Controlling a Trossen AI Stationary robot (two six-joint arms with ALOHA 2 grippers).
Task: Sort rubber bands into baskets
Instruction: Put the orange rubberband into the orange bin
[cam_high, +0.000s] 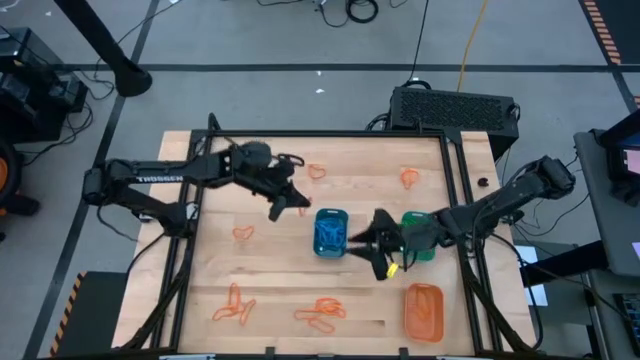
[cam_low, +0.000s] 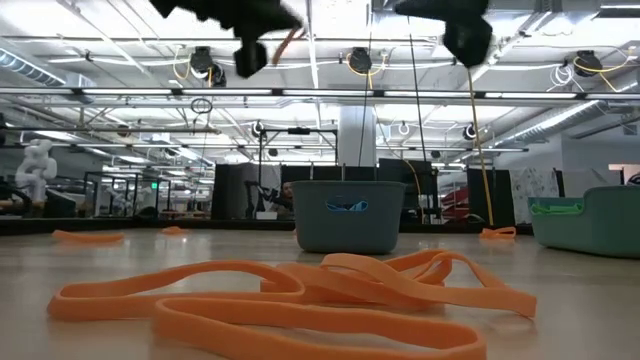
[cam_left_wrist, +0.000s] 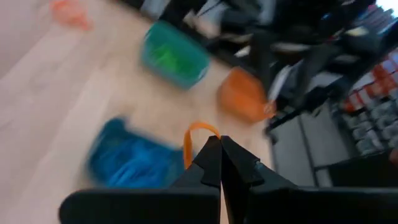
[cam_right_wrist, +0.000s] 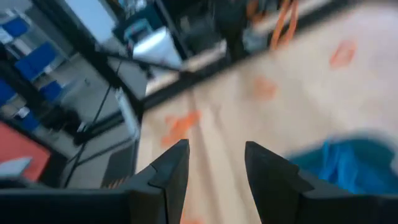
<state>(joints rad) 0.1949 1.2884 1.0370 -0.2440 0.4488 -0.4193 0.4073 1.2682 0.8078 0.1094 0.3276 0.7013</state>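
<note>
Several orange rubber bands (cam_high: 322, 313) are still scattered over the tabletop (cam_high: 270, 270): a cluster along the near edge toward the left corner, another at the middle of that edge, one loop left of centre, and two close to the far edge. No blue or green bands can be made out loose on the wood.

Blue bands are seen inside the blue basket (cam_high: 330, 232), which stands near the middle of the tabletop, and green ones inside the teal-green basket (cam_left_wrist: 173, 53) just right of it. The orange basket (cam_high: 424, 311) sits at the near right corner; whether anything lies in it cannot be told.

The left gripper (cam_high: 300, 203) is clenched on one orange band (cam_left_wrist: 198, 138), held in the air beside the blue basket's far left side, so that band is judged to be on its way to the orange basket. The right gripper (cam_high: 362, 240) hangs between the blue and teal-green baskets with its jaws apart and nothing between them.

The blue and green sorting is judged largely finished; most of the orange bands remain to be collected.
</note>
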